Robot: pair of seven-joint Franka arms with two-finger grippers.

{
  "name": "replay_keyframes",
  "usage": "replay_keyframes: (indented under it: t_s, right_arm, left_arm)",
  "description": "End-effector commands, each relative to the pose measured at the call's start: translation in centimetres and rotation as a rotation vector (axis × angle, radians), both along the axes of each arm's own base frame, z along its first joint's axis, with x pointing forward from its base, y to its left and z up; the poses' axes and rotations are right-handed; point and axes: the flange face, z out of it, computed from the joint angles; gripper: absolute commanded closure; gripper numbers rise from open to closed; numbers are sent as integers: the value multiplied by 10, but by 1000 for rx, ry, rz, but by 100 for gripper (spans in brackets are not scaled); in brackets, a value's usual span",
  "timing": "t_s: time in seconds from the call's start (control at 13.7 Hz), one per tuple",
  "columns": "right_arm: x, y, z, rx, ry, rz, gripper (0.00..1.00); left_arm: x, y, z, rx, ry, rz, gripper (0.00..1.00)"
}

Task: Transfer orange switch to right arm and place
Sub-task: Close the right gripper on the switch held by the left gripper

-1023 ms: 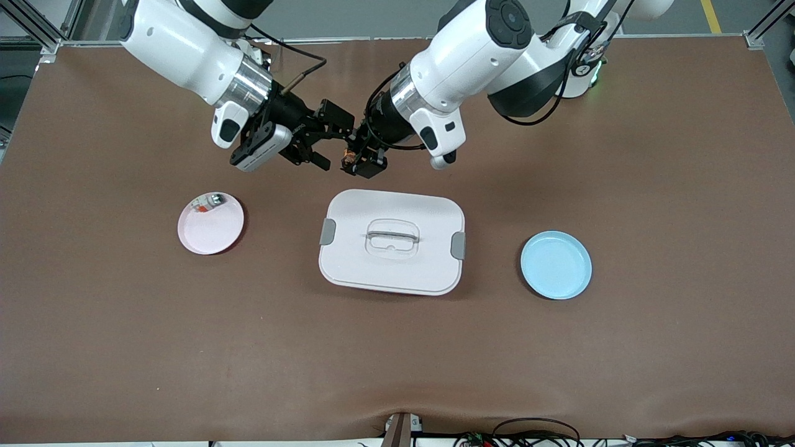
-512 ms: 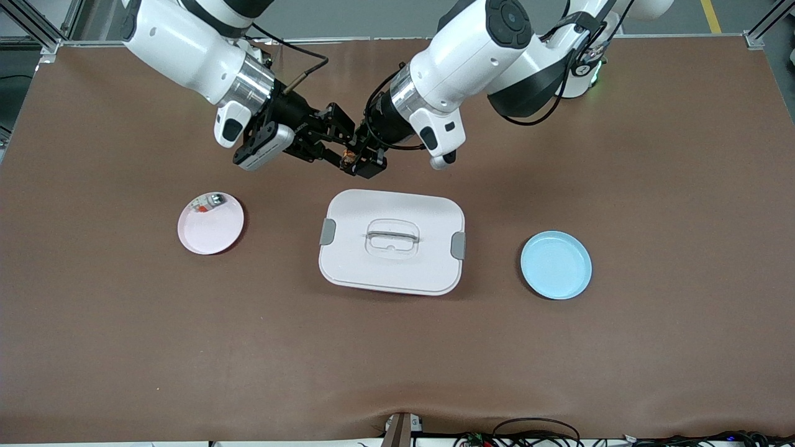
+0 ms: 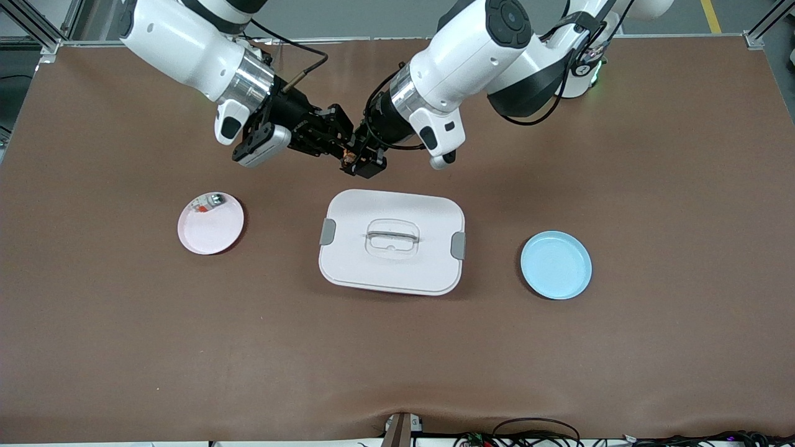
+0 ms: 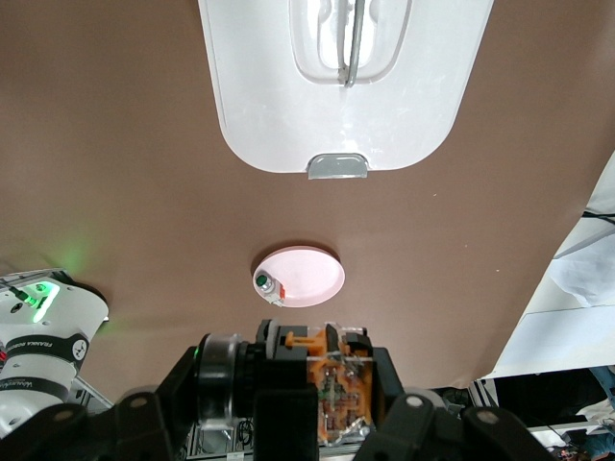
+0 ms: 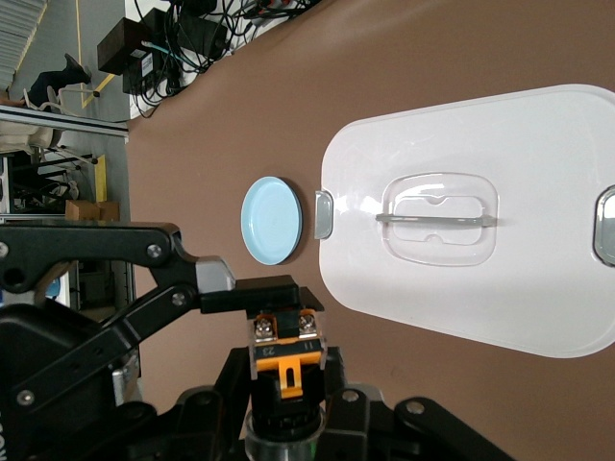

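The orange switch [image 3: 348, 155], a tiny black block with an orange band, hangs in the air between both grippers, over the table between the white lidded box and the robots' bases. My left gripper [image 3: 359, 156] is shut on it; the left wrist view shows the switch [image 4: 336, 379] clamped between its black fingers. My right gripper [image 3: 339, 141] has its fingers against both sides of the switch [image 5: 285, 351], its dark cylindrical end toward the right palm. A left finger [image 5: 259, 293] reaches in at the switch's terminal end.
The white lidded box [image 3: 392, 242] with a handle sits at the table's middle. A pink plate [image 3: 211, 233] holding a small whitish part [image 3: 208, 201] lies toward the right arm's end. A blue plate [image 3: 556, 265] lies toward the left arm's end.
My right gripper has moved in onto the switch held by the left gripper, and its wide-open fingers have closed around it. The left arm has stayed still.
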Motion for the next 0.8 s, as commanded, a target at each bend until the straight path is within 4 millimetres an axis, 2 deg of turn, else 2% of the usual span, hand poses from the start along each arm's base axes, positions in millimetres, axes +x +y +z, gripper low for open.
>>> replay_keyframes:
  t_s: [0.0,0.15,0.22,0.29,0.73]
  right_arm:
    - [1,2,-4,4,30,-11,100]
    - [1,2,-2,7,25,-10,100]
    - [1,2,-2,7,25,-10,100]
    - [2,2,-2,7,25,-10,100]
    - [2,2,-2,6,24,-12,100]
  left_arm:
    - [-4,0,13,-8,-20,5,74]
    - [-3,1,13,-8,-25,0,57]
    - [-3,1,13,-7,-26,0,39]
    - [-3,0,13,-7,-26,-1,0]
    - [-3,1,13,-7,-25,1,0]
